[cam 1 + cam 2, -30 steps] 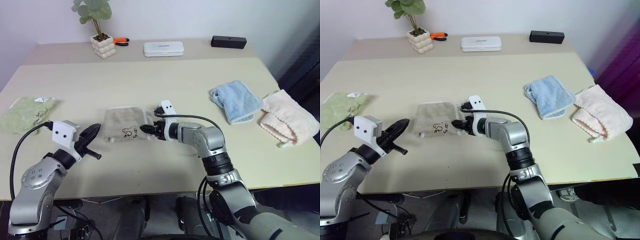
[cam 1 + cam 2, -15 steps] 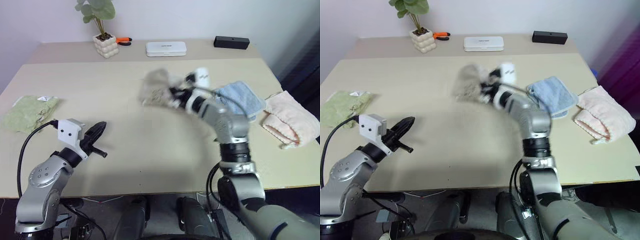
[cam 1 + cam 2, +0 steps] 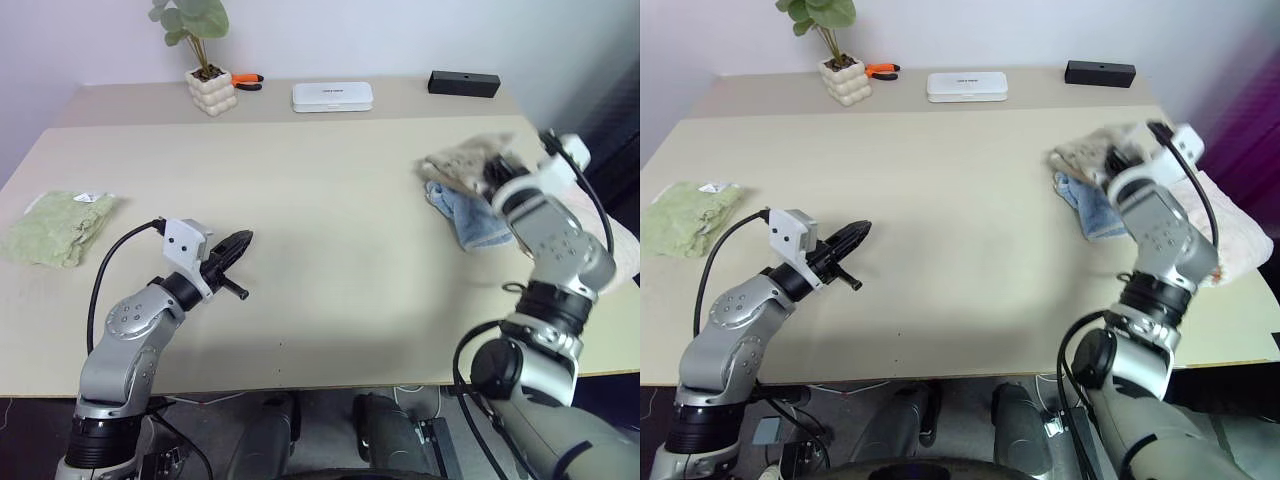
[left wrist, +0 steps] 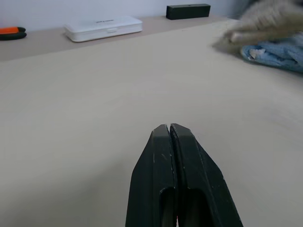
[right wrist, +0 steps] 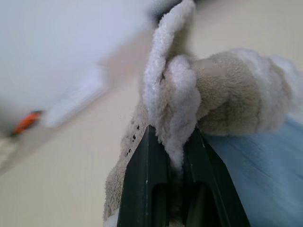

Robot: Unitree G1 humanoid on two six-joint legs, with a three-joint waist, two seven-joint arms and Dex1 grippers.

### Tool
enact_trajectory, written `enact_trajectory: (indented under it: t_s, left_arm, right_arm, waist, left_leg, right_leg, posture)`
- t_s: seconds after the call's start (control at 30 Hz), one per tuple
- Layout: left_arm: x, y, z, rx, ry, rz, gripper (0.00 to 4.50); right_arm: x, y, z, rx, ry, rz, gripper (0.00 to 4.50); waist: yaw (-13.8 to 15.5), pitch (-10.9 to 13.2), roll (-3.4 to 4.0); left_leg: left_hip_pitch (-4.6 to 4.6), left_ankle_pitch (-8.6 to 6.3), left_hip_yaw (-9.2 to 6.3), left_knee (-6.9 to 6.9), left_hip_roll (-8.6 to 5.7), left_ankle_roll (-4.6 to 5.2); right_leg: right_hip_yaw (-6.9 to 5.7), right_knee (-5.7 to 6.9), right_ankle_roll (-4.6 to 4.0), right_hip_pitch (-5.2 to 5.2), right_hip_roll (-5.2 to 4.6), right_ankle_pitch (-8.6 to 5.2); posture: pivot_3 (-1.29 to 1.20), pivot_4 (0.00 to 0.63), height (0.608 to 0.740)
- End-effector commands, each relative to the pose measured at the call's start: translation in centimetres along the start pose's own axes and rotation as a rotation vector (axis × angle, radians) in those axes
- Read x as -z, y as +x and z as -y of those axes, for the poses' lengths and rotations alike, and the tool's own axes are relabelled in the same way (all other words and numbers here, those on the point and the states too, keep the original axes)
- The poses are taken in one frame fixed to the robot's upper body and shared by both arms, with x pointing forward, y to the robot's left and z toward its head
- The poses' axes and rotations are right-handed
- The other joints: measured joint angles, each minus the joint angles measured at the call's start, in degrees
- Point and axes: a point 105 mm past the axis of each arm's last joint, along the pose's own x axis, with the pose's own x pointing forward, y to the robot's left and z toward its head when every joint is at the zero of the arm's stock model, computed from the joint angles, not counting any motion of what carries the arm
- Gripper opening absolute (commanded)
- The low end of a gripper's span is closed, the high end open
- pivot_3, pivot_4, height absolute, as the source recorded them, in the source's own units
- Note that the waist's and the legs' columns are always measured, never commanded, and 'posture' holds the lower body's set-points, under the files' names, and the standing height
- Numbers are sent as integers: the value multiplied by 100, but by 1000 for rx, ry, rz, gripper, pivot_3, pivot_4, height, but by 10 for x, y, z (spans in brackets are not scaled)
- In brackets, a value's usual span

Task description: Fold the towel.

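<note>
Towel: the beige towel (image 3: 462, 165) hung bunched in the right pincer (image 5: 176, 156), lifted off the desk (image 3: 330, 230) at its far right side.
Towel vs. neighbours: it was above and partly overlapping the light blue towel (image 3: 468, 218); whether the two touched could not be told. A pink towel (image 3: 1230, 225) lay just beyond, at the desk's right edge.
Right pincer: fingers (image 5: 147, 184) clamped on a fold of the towel's whitish corded edge; the rest of the cloth bulged past the fingertips, with blue cloth showing underneath.
Left pincer: the left pincer (image 4: 169, 130) was pressed together with nothing between its fingers, held above bare desk near the front left, well apart from the towel.
Pale green towel: the pale green towel (image 3: 55, 228) lay flat at the desk's left edge, a small white tag on it.
Back of desk: potted plant (image 3: 205, 60) in a white bubbled pot, orange-handled tool (image 3: 245, 82) beside it, flat white box (image 3: 332, 96), black bar-shaped box (image 3: 464, 83).
Writing: faint marking on the white box lid, too small to read; the towel's printed mark was not legible.
</note>
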Motion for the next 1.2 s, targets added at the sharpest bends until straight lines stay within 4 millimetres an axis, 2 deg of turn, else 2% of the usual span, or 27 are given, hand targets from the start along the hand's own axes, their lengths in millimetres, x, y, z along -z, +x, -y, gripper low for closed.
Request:
enact_trajectory:
  t_s: [0.03, 0.17, 0.2, 0.3, 0.47, 0.5, 0.6, 0.67, 0.7, 0.77, 0.83, 0.87, 0.93, 1.03, 1.2]
  left_arm:
    - [-14, 3, 1, 20, 28, 56, 0]
    - [-14, 5, -1, 23, 21, 56, 0]
    - [-13, 6, 0, 26, 21, 55, 0]
    - [-12, 7, 2, 28, 20, 55, 0]
    - [-11, 7, 3, 19, 16, 60, 0]
    - [-11, 7, 1, 10, 20, 61, 0]
    - [-12, 4, -12, -52, 55, 69, 0]
    - [-13, 5, -17, -83, 73, 74, 0]
    - [-14, 3, -26, -117, 91, 75, 0]
    - [-18, -4, -48, -204, 134, 77, 0]
    - [-20, -13, -61, -245, 161, 73, 0]
    - [-21, -15, -64, -249, 170, 69, 0]
    - [-23, -20, -66, -250, 181, 63, 0]
    - [-25, -27, -68, -248, 187, 53, 0]
    - [-21, -39, -66, -251, 182, 19, 0]
  right_arm:
    - [-15, -14, 3, 16, -26, 52, 65]
    - [-9, -18, 15, 51, -5, 41, 65]
    - [-10, -19, 14, 48, -5, 47, 367]
    - [-16, -19, 10, 21, -3, 69, 1501]
    - [-40, -22, 4, 28, -115, 180, 4135]
    - [-48, -23, 0, 25, -144, 219, 4481]
    - [-72, -26, -21, -26, -300, 336, 4481]
    - [-78, -26, -30, -63, -367, 366, 4481]
    - [-78, -26, -43, -117, -432, 376, 4481]
    - [-61, -25, -83, -326, -620, 342, 4481]
    - [-31, -26, -110, -515, -781, 270, 4481]
    - [-18, -28, -116, -587, -831, 235, 4481]
    - [2, -30, -121, -710, -901, 169, 4481]
    - [22, -32, -123, -829, -944, 97, 4481]
    - [41, -33, -115, -913, -977, 16, 4481]
  waist:
    - [-28, 3, 9]
    - [-60, 2, 21]
    - [-56, 2, 21]
    - [-36, 2, 21]
    - [-32, 2, 21]
    - [-31, 2, 21]
    - [-30, 3, 22]
    - [-51, 3, 22]
    - [-53, 3, 22]
    - [-68, 3, 22]
    - [-125, 3, 20]
    - [-144, 2, 19]
    - [-145, 2, 19]
    - [-70, 5, 15]
    - [-6, 6, 13]
  left_leg:
    - [0, 0, 1, 1, 0, 0]
    - [5, 1, 5, 9, 8, 1]
    - [5, 1, 5, 9, 8, 1]
    - [4, 1, 5, 10, 7, 2]
    - [3, 1, 5, 12, 6, 2]
    - [3, 1, 5, 12, 5, 2]
    - [3, 1, 6, 12, 5, 2]
    - [5, 1, 6, 12, 6, 2]
    - [5, 1, 6, 12, 7, 2]
    - [6, 1, 6, 12, 8, 2]
    - [7, 1, 6, 12, 10, 2]
    - [7, 1, 4, 11, 12, 2]
    - [7, 0, 0, 10, 12, 2]
    - [2, 0, -1, 14, 4, 2]
    - [1, -2, -2, 16, 1, 2]
  right_leg:
    - [0, 1, 0, 0, 0, 0]
    - [4, 6, 0, 0, 11, 0]
    - [4, 6, 0, 1, 11, 0]
    - [4, 4, 1, 3, 11, 0]
    - [4, 4, 2, 4, 10, 0]
    - [4, 4, 2, 4, 10, 0]
    - [3, 3, 2, 4, 10, 0]
    - [4, 4, 2, 4, 11, 0]
    - [3, 4, 2, 4, 13, 0]
    - [3, 4, 2, 4, 13, 0]
    - [3, 5, 3, 4, 16, 0]
    - [1, 5, 3, 4, 18, 0]
    - [-3, 4, 3, 6, 17, -1]
    - [-3, 1, 5, 7, 8, 0]
    - [-2, -6, 4, 8, 3, 0]
  posture:
    - [0, 150, 729]
    - [0, 150, 729]
    - [0, 150, 729]
    - [0, 150, 729]
    - [0, 150, 729]
    - [0, 150, 729]
    - [0, 150, 729]
    - [0, 150, 729]
    - [0, 150, 729]
    - [0, 150, 729]
    - [0, 150, 729]
    - [0, 150, 729]
    - [0, 150, 729]
    - [0, 150, 729]
    - [0, 150, 729]
